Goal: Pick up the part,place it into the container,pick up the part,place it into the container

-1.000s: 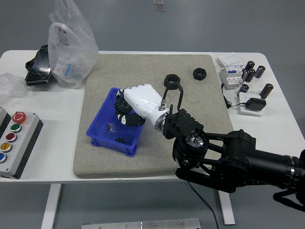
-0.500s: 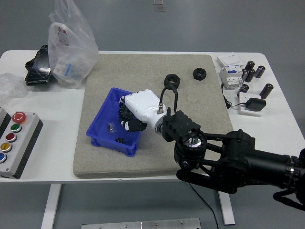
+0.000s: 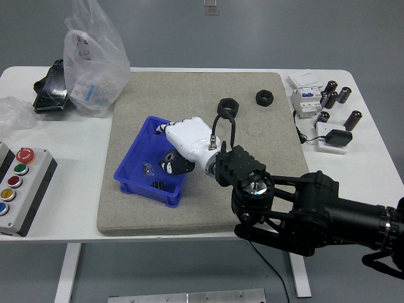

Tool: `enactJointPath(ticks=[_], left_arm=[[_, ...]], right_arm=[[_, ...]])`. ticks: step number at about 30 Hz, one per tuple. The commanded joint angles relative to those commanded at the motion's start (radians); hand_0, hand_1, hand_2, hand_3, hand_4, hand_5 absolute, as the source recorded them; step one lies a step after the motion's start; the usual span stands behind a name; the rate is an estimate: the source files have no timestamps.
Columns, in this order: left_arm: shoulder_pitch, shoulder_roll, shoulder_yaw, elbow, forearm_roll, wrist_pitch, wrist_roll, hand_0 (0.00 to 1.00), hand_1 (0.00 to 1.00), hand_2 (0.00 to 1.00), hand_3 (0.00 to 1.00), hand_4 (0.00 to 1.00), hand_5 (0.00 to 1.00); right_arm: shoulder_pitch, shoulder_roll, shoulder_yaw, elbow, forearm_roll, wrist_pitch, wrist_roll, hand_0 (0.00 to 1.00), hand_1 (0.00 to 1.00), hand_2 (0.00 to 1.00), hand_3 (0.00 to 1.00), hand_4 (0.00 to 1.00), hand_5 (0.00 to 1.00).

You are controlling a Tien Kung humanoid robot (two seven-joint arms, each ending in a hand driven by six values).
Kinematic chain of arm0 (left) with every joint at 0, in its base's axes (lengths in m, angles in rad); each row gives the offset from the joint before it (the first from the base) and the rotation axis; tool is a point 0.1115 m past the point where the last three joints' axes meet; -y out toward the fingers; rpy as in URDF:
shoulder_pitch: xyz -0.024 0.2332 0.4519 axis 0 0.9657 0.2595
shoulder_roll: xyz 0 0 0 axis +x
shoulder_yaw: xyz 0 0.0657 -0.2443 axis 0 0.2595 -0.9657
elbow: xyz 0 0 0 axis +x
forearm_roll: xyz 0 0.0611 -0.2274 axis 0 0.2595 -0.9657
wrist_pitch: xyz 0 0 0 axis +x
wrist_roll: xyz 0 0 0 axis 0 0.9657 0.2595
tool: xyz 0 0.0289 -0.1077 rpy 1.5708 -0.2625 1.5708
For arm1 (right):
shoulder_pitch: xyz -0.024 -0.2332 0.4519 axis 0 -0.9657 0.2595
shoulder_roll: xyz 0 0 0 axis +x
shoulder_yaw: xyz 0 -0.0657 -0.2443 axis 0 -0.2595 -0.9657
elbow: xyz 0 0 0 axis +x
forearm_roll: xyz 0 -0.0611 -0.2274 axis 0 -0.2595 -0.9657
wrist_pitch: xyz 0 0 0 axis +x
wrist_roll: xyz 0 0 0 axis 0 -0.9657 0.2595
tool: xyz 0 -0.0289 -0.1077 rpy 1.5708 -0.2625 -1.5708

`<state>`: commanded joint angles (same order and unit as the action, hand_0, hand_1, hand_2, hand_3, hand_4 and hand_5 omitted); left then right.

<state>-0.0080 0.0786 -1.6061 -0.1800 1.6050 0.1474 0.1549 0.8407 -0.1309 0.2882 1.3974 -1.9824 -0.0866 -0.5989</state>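
Observation:
My right hand (image 3: 180,146), white with a black arm, reaches over the right side of the blue bin (image 3: 136,178) on the grey mat. Its fingers (image 3: 163,129) are spread above the bin. A black part (image 3: 170,161) sits just under the palm inside the bin; whether it still touches the hand I cannot tell. Small dark pieces (image 3: 149,168) lie on the bin floor. Two black hex nuts (image 3: 227,105) (image 3: 264,97) lie on the mat behind the hand. The left arm is out of view.
A plastic bag (image 3: 95,57) and a black object (image 3: 49,88) stand at the back left. A button box (image 3: 19,186) sits at the left edge. A breaker, capacitors (image 3: 332,95) and a charger (image 3: 334,137) lie at the right.
My right hand has lowered toward the bin and its fingers have uncurled from around the black part, which now sits lower in the bin.

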Motion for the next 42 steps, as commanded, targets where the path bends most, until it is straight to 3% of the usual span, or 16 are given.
enactJointPath(ticks=[4,5,10,11,15,17,22,23,25,28,29,31,34,36,42], left_arm=[[0.002,-0.001,-0.002,0.0,0.002,0.0,0.0,0.626,0.511,0.495,0.611,0.686,0.266],[0.002,-0.001,-0.002,0.0,0.002,0.0,0.0,0.625,0.512,0.495,0.612,0.688,0.265],[0.004,-0.003,-0.002,0.0,0.0,0.0,-0.002,0.625,0.512,0.495,0.612,0.688,0.265],[0.005,-0.003,-0.003,0.0,0.002,0.0,-0.002,0.625,0.512,0.495,0.611,0.683,0.264],[0.008,-0.004,-0.007,0.0,0.004,0.001,-0.003,0.625,0.512,0.495,0.611,0.683,0.264],[0.008,-0.005,-0.009,0.0,0.003,0.001,-0.005,0.625,0.511,0.496,0.611,0.669,0.267],[0.008,-0.008,-0.014,0.0,0.006,0.002,-0.007,0.625,0.511,0.496,0.611,0.669,0.267],[0.008,-0.008,-0.014,0.0,0.005,0.002,-0.008,0.625,0.511,0.495,0.611,0.669,0.267],[0.009,-0.009,-0.013,0.0,0.003,0.002,-0.011,0.625,0.511,0.495,0.611,0.669,0.267],[0.012,-0.01,-0.013,0.0,0.001,0.003,-0.013,0.625,0.511,0.495,0.611,0.669,0.267],[0.014,-0.011,-0.014,0.0,0.001,0.003,-0.013,0.626,0.512,0.496,0.612,0.67,0.266],[0.016,-0.01,-0.018,0.0,0.005,0.005,-0.011,0.626,0.512,0.496,0.612,0.67,0.266],[0.014,-0.007,-0.018,0.0,0.007,0.006,-0.013,0.626,0.512,0.496,0.612,0.67,0.266],[0.009,-0.006,-0.014,0.0,0.004,0.004,-0.016,0.626,0.513,0.496,0.612,0.669,0.267],[0.002,-0.002,-0.005,0.0,-0.001,0.001,-0.025,0.626,0.513,0.498,0.612,0.672,0.265]], right_arm=[[-0.016,-0.004,0.021,-0.003,0.008,-0.03,0.0,0.37,0.677,0.781,0.847,0.815,0.272],[-0.022,-0.006,0.032,-0.003,0.011,-0.041,0.0,0.356,0.669,0.772,0.835,0.747,0.219],[-0.089,-0.043,0.137,0.018,0.029,-0.129,0.013,0.356,0.669,0.772,0.835,0.747,0.219],[-0.109,-0.055,0.168,0.025,0.024,-0.148,0.018,0.337,0.652,0.741,0.771,0.735,0.24],[-0.186,-0.091,0.278,0.054,0.01,-0.224,0.051,0.337,0.652,0.741,0.771,0.735,0.24],[-0.229,-0.106,0.34,0.065,0.036,-0.27,0.088,0.379,0.64,0.713,0.719,0.738,0.289],[-0.341,-0.122,0.48,0.023,0.19,-0.395,0.229,0.379,0.64,0.713,0.719,0.738,0.289],[-0.365,-0.121,0.506,0.013,0.226,-0.414,0.265,0.564,0.67,0.719,0.71,0.753,0.342],[-0.426,-0.113,0.57,-0.002,0.31,-0.442,0.349,0.564,0.67,0.719,0.71,0.753,0.342],[-0.509,-0.111,0.651,-0.012,0.424,-0.431,0.463,0.564,0.67,0.719,0.71,0.753,0.342],[-0.534,-0.116,0.673,-0.017,0.46,-0.421,0.499,0.674,0.691,0.725,0.718,0.771,0.464],[-0.595,-0.135,0.72,-0.035,0.55,-0.39,0.589,0.674,0.691,0.725,0.718,0.771,0.464],[-0.659,-0.15,0.735,-0.058,0.664,-0.353,0.703,0.674,0.691,0.725,0.718,0.771,0.464],[-0.701,-0.151,0.737,-0.071,0.748,-0.326,0.786,0.718,0.707,0.72,0.71,0.78,0.517],[-0.738,-0.152,0.737,-0.085,0.982,-0.293,0.966,0.74,0.713,0.714,0.687,0.787,0.518]])
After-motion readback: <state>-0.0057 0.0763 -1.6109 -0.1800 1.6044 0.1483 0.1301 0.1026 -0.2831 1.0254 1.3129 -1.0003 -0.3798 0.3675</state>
